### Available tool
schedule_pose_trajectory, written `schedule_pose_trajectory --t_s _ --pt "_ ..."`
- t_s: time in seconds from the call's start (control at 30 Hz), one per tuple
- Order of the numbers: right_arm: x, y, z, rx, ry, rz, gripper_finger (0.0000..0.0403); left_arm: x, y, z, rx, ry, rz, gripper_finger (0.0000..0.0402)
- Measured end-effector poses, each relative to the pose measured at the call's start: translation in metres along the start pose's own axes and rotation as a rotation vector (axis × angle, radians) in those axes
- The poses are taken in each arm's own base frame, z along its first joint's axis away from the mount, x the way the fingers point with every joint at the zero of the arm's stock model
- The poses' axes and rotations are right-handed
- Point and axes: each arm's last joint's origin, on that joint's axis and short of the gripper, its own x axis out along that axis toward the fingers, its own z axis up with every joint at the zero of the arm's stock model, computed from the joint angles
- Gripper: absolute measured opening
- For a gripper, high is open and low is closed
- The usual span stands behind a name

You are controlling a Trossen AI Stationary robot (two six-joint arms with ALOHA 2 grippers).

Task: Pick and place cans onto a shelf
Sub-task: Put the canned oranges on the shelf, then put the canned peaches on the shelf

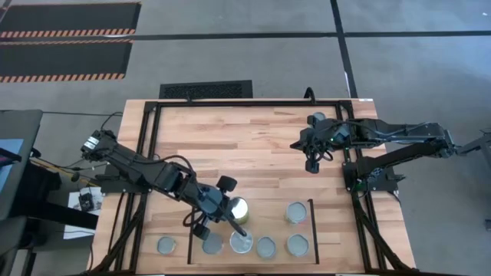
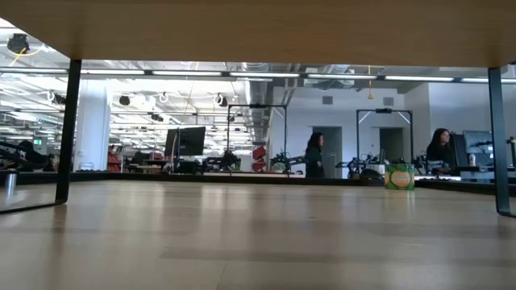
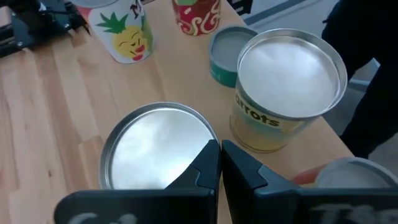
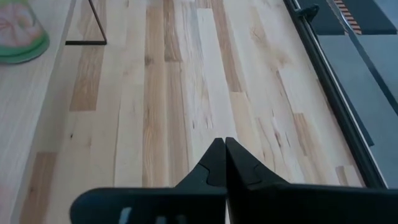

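left gripper [image 1: 239, 231]: your jaws are sitting clenched, empty, over a silver-topped can [image 3: 158, 146]
right gripper [image 1: 311, 165]: jaws clenched, hovering over bare tabletop [image 1: 253, 146]

Cans [image 1: 266, 246] in row on shelf [image 1: 253, 222].

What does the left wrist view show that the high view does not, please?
Only the left wrist view shows labels: a pineapple can, a red patterned can and the word "carrots" on a yellow can. Only the high view shows the whole table, the right gripper over bare wood, and both black bars. Both show the shut left gripper above a silver-topped can.
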Motion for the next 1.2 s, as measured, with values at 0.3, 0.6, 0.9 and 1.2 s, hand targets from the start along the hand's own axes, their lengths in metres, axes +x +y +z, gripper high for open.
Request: schedule_pose_trajectory --t_s 0.3,0.6,0.9,1.2 --pt "0.000 0.000 0.000 -0.001 0.002 0.000 0.0007 0.000 -0.003 0.000 -0.008 -0.003 -0.020 0.0002" --pt "0.000 0.000 0.000 0.000 0.002 0.000 0.0007 0.000 -0.005 0.000 -0.008 -0.003 -0.021 0.0043" --pt "0.000 0.000 0.000 0.000 0.001 0.000 0.0007 -0.016 -0.004 0.010 -0.024 -0.036 0.025 0.0055" --pt "0.000 0.000 0.000 0.000 0.000 0.003 0.0007 -0.062 -0.017 0.009 -0.216 0.042 0.096 0.0052"
